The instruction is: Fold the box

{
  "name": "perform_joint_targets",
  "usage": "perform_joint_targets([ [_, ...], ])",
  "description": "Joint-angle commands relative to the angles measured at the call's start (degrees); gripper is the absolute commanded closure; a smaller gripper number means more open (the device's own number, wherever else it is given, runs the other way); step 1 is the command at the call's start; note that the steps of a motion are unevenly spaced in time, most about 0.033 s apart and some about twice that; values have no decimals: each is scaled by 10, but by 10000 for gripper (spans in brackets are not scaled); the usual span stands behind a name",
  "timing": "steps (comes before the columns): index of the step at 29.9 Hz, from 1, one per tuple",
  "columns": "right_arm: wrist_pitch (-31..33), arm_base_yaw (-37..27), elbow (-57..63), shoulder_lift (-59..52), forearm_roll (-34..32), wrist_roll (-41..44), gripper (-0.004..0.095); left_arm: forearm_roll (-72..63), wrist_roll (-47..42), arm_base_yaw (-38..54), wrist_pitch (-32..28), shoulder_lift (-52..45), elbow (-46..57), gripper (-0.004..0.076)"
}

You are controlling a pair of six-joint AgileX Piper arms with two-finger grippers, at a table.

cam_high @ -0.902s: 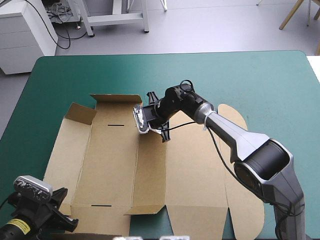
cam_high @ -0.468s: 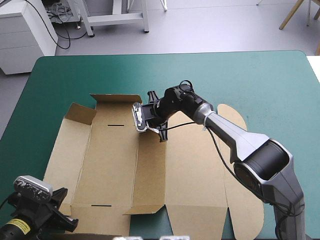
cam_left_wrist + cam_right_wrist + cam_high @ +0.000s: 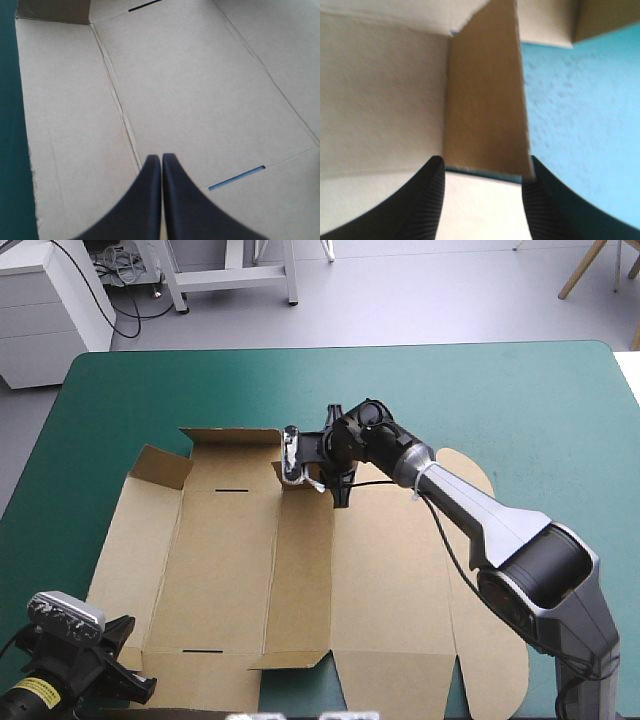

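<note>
- Left end effector (image 3: 161,156) is pressed shut on nothing, its black fingers (image 3: 142,205) meeting in one point. It sits over the near-left part of the box (image 3: 230,570), and a crease (image 3: 112,90) runs away just ahead of its tip.
- Ahead of it, the box lies mostly flat on the teal-green bench (image 3: 520,410), with only a few edge flaps lifted.
- Right end effector (image 3: 485,167) stands part open at the box's far edge, gripping nothing. A small flap (image 3: 485,100) rises between its fingers.
- To do this step well, I judge the right one should centre on that flap and pinch across its thickness, not its width. It should then bend the flap slowly along its fold.
- The left one could press down on the panel under it so the box neither slides nor lifts.
</note>
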Motion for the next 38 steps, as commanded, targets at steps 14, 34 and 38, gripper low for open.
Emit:
perform_joint_targets([
  [14, 172, -154, -16, -140, -59, 268, 925, 0, -1, 1, -30, 5, -17, 734],
  [34, 175, -360, 255, -502, 46, 492, 927, -6, -16, 1, -31, 6, -17, 734],
  [38, 165, -368, 366, -604, 49, 518, 928, -6, -16, 1, -31, 6, -17, 734],
])
